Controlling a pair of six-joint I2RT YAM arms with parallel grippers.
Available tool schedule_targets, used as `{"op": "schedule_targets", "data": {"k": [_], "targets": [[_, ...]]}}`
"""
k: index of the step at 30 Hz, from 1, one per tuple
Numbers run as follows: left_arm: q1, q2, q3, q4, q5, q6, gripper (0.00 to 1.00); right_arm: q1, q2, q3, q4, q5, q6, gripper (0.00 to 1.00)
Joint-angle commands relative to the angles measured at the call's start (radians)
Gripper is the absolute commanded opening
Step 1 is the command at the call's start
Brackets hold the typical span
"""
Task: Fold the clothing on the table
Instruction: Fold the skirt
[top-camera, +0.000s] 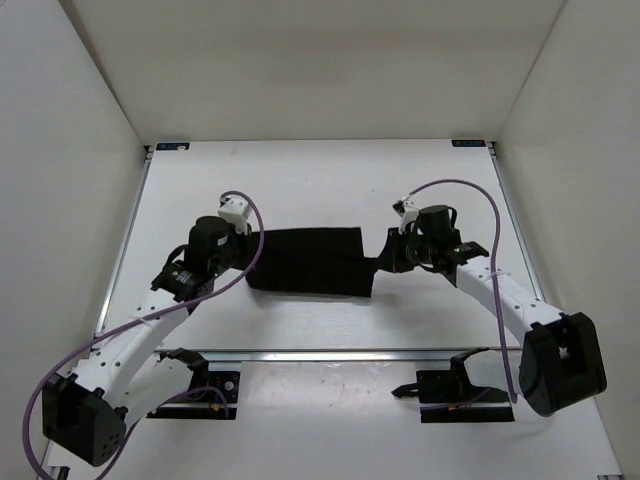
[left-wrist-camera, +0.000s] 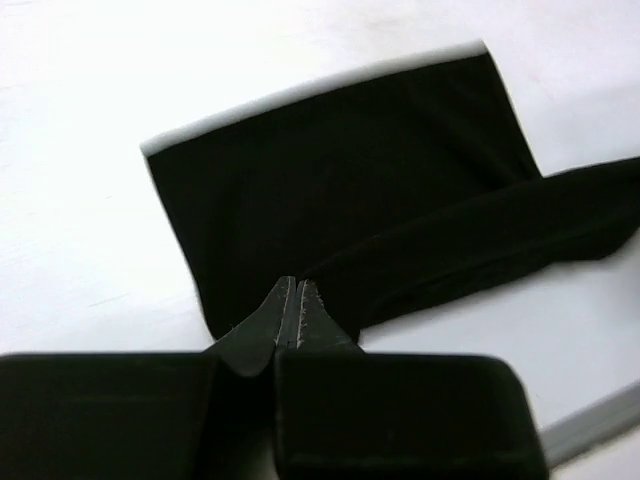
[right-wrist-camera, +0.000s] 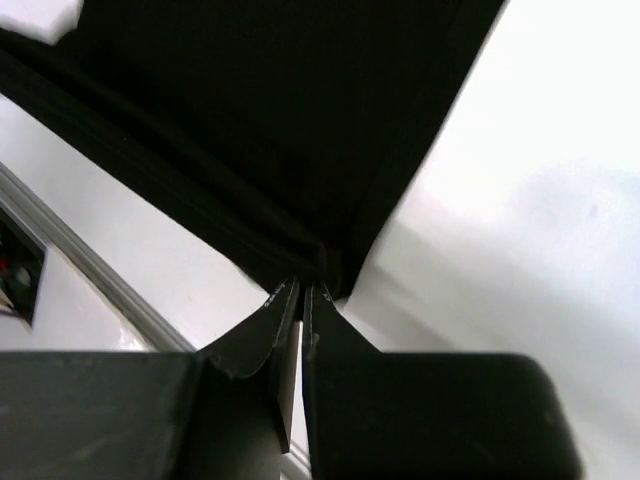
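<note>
One piece of clothing (top-camera: 310, 260) on one table (top-camera: 320, 180), and two holds on it: left gripper (left-wrist-camera: 290, 300) pinched together on its left end, right gripper (right-wrist-camera: 300, 300) clamped on the right corner.

My top view looks down from above and behind the arms (top-camera: 130, 340), whose bases sit at the bottom of the frame. It takes in the whole table (top-camera: 300, 170) from well back. My left wrist view looks out along the left gripper (left-wrist-camera: 292, 290), low centre, very close over the clothing (left-wrist-camera: 340, 170). My right wrist view does likewise past the right gripper (right-wrist-camera: 300, 292). All three share the clothing and the white tabletop beside it.
</note>
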Motion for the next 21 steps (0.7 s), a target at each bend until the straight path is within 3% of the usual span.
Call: {"op": "schedule_targets", "data": {"k": [1,10,19,21], "targets": [[0.103,0.026,0.032,0.017,-0.025,0.017,0.00,-0.033,0.066,0.105,0.133,-0.008,0.002,0.00],[0.144,0.350,0.036,0.120,-0.060,-0.085,0.00,-0.034,0.580,0.464,0.124,-0.105,-0.095,0.00],[0.176,0.511,0.091,0.079,-0.122,-0.115,0.00,-0.030,0.826,0.693,0.037,-0.148,-0.133,0.00],[0.189,0.529,0.101,0.093,-0.103,-0.124,0.16,-0.034,0.830,0.714,0.044,-0.160,-0.126,0.02]]}}
